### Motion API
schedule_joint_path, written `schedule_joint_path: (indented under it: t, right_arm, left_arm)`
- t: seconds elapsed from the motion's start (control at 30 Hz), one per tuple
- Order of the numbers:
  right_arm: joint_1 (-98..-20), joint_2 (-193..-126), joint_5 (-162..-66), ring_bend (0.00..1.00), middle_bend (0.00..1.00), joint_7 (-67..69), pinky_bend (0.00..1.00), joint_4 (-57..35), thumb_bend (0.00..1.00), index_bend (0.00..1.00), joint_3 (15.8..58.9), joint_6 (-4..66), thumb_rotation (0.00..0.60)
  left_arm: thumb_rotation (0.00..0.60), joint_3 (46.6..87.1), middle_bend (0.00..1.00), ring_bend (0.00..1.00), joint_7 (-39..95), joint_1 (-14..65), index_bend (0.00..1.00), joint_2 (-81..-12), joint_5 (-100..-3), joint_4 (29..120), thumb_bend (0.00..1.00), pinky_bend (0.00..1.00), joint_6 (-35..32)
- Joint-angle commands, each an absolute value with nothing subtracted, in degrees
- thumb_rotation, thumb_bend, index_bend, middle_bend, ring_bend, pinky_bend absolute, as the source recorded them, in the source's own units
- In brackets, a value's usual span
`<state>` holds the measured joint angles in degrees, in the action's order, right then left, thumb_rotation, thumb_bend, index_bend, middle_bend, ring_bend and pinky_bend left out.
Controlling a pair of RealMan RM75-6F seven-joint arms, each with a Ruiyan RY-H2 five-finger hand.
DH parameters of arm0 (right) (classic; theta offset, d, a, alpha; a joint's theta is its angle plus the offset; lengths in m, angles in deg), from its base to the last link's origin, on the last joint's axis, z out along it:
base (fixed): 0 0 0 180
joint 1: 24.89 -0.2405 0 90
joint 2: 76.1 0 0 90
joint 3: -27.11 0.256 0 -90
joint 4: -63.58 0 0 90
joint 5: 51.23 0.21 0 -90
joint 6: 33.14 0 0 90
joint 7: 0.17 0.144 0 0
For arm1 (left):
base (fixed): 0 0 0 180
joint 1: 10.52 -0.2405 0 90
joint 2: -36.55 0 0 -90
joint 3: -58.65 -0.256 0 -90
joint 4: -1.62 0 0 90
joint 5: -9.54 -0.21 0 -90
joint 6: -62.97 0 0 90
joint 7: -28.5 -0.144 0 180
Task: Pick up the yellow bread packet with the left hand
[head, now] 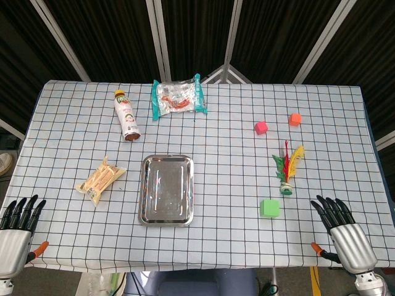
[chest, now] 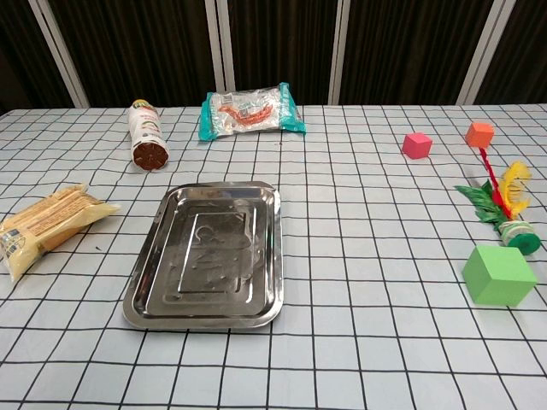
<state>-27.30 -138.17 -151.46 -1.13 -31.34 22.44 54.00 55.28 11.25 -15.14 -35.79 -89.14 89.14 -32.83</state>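
The yellow bread packet (head: 100, 179) lies flat on the checked cloth left of the steel tray; the chest view shows the packet (chest: 49, 224) at the far left. My left hand (head: 16, 231) rests at the table's near left corner, fingers stretched out and apart, holding nothing, well short of the packet. At the near right corner my right hand (head: 344, 235) lies the same way, empty with fingers spread. Neither hand appears in the chest view.
A steel tray (head: 147, 206) sits at centre front. A bottle (head: 127, 115) lies on its side behind the packet, with a teal snack bag (head: 178, 97) at the back. To the right are a pink cube (head: 261, 127), orange cube (head: 295, 119), green cube (head: 270, 208) and feather shuttlecock (head: 288, 168).
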Motion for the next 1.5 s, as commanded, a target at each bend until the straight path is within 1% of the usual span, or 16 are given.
schedule_joint_path:
  t: [0.03,0.17,0.3,0.47,0.57,0.7,0.87,1.07,1.3,1.37,1.43,1.5]
  right_arm:
    - [-27.4,-138.0,-151.0,0.0,0.0,-0.7,0.01,-31.3,0.25,0.0,22.7,53.9,0.6]
    - [-27.5,-137.8,-150.3,0.0,0.0,0.2,0.01,-31.0,0.26,0.0,23.0,53.8,0.6]
    - [-27.4,-137.6,-149.6,0.0,0.0,1.1,0.01,-30.7,0.25,0.0,23.3,53.9,0.6]
    - [-28.0,-137.5,-148.1,0.0,0.0,1.5,0.01,-30.8,0.25,0.0,23.8,52.6,0.6]
    - [-28.4,-137.7,-147.4,0.0,0.0,1.8,0.01,-30.8,0.25,0.0,24.6,52.5,0.6]
    - [-28.8,-137.8,-145.9,0.0,0.0,2.1,0.01,-30.5,0.25,0.0,25.2,51.4,0.6]
    - [-29.2,-137.7,-144.4,0.0,0.0,2.7,0.01,-30.2,0.25,0.0,25.9,50.6,0.6]
    - [-29.3,-137.6,-143.8,0.0,0.0,2.7,0.01,-30.0,0.25,0.0,26.1,50.4,0.6]
    - [-29.1,-137.5,-143.2,0.0,0.0,2.6,0.01,-30.1,0.25,0.0,26.3,50.6,0.6]
    - [-29.1,-137.5,-143.2,0.0,0.0,2.5,0.01,-30.2,0.25,0.0,26.4,50.7,0.6]
    - [-29.0,-137.5,-143.1,0.0,0.0,2.4,0.01,-30.3,0.25,0.0,26.4,50.7,0.6]
    - [-29.1,-137.5,-143.1,0.0,0.0,2.3,0.01,-30.3,0.25,0.0,26.4,50.7,0.6]
  left_arm:
    - [0.6,55.4,0.0,0.0,11.2,-15.0,0.0,-36.1,-89.4,89.0,0.05,0.01,-32.9]
    - [0.6,56.1,0.0,0.0,9.5,-14.1,0.0,-36.9,-89.0,89.0,0.05,0.01,-31.6]
    - [0.6,59.0,0.0,0.0,5.2,-11.1,0.0,-38.9,-87.9,89.0,0.05,0.05,-28.6]
    - [0.6,63.0,0.0,0.0,2.2,-3.8,0.0,-39.8,-81.5,92.3,0.03,0.05,-16.1]
    - [0.6,64.5,0.0,0.0,-2.0,0.4,0.0,-41.3,-77.2,92.9,0.02,0.04,-8.4]
    - [0.6,66.6,0.0,0.0,-8.8,3.9,0.0,-44.0,-70.4,92.0,0.02,0.03,-3.0]
    - [0.6,67.6,0.0,0.0,-10.7,6.2,0.0,-47.1,-66.7,88.3,0.02,0.03,-1.5]
    - [0.6,67.4,0.0,0.0,-10.5,7.5,0.0,-49.5,-66.4,84.2,0.02,0.03,-2.6]
    - [0.6,67.8,0.0,0.0,-10.9,9.6,0.01,-51.5,-62.4,79.9,0.02,0.07,-0.4]
    - [0.6,67.9,0.0,0.0,-10.8,10.2,0.06,-52.2,-61.6,78.3,0.02,0.08,0.1]
    - [0.6,68.2,0.0,0.0,-10.9,11.0,0.14,-53.0,-60.2,76.6,0.02,0.08,1.1]
    - [0.6,68.5,0.0,0.0,-11.5,11.8,0.19,-53.8,-58.6,75.2,0.02,0.09,2.2]
